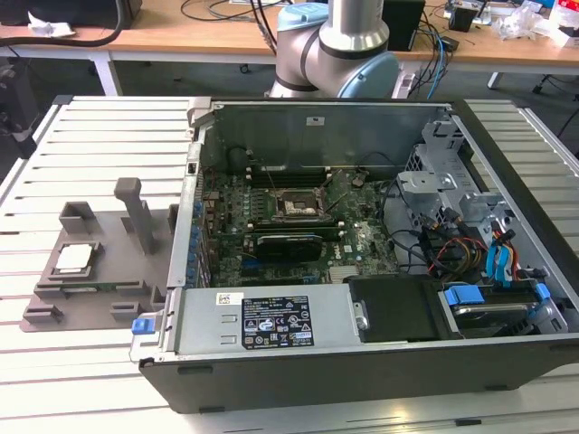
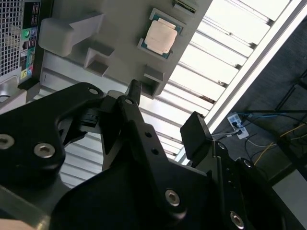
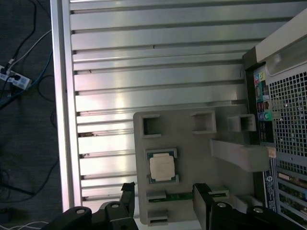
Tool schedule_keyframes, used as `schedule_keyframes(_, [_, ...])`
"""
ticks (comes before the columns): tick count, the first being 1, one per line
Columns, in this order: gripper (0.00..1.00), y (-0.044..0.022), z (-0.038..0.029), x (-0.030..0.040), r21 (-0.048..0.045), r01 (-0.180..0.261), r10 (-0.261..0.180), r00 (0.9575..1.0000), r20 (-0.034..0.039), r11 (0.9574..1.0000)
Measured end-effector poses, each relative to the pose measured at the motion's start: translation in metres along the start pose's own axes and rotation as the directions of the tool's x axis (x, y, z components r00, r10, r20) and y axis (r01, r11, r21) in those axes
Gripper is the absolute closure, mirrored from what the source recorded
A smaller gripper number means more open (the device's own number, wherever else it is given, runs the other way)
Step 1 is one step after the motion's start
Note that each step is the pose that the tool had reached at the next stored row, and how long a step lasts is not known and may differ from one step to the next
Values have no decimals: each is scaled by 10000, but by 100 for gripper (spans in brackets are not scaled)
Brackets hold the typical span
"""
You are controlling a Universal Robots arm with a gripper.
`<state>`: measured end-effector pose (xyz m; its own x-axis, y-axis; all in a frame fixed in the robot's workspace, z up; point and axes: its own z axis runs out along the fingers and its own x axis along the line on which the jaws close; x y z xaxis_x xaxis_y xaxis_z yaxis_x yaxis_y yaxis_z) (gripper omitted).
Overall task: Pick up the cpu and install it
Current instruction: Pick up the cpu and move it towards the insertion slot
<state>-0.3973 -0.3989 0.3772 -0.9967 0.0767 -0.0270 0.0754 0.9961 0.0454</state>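
The cpu (image 3: 162, 166) lies flat in a square recess of the grey holder (image 3: 192, 139). Its pale metal lid faces up, with a thin green rim around it. It sits just ahead of your pincer (image 3: 165, 194), roughly in line with the gap between the two black fingers (image 3: 127, 192), and neither finger touches it. Your pincer is partly open and grips nothing. In the second wrist view you can see one narrow fingertip and one broad, blocky pad (image 2: 195, 132), both well clear of the chip. The holder is matte grey plastic, moulded with boxy pockets and an upright post (image 1: 136, 212). It rests on a ribbed metal surface (image 3: 144, 52). Off to one side of the pincer, just beside the holder, stands the open case (image 1: 362, 375). It has steel walls, and its green board (image 1: 359, 238) and black-framed square socket (image 1: 294, 206) are exposed.
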Motion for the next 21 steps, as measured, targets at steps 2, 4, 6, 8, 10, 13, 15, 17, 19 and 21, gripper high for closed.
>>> schedule_keyframes(2, [40,-1,14,0,0,0,0,10000,-1,10000])
schedule_keyframes(4, [40,-1,27,1,1,0,0,10000,-1,10000])
schedule_keyframes(6, [40,-2,37,1,0,0,0,10000,0,10000])
schedule_keyframes(8, [40,-2,50,1,1,0,0,10000,-1,10000])
schedule_keyframes(10, [40,-3,60,2,0,0,0,10000,0,10000])
schedule_keyframes(13, [40,-4,77,2,0,0,0,10000,0,10000])
schedule_keyframes(15, [40,-4,88,2,1,0,0,10000,0,10000])
schedule_keyframes(17, [40,-5,98,3,1,0,0,10000,0,10000])
schedule_keyframes(19, [40,-5,109,3,0,0,0,10000,0,10000])
schedule_keyframes(21, [40,-5,120,3,-1,0,0,10000,1,10000])
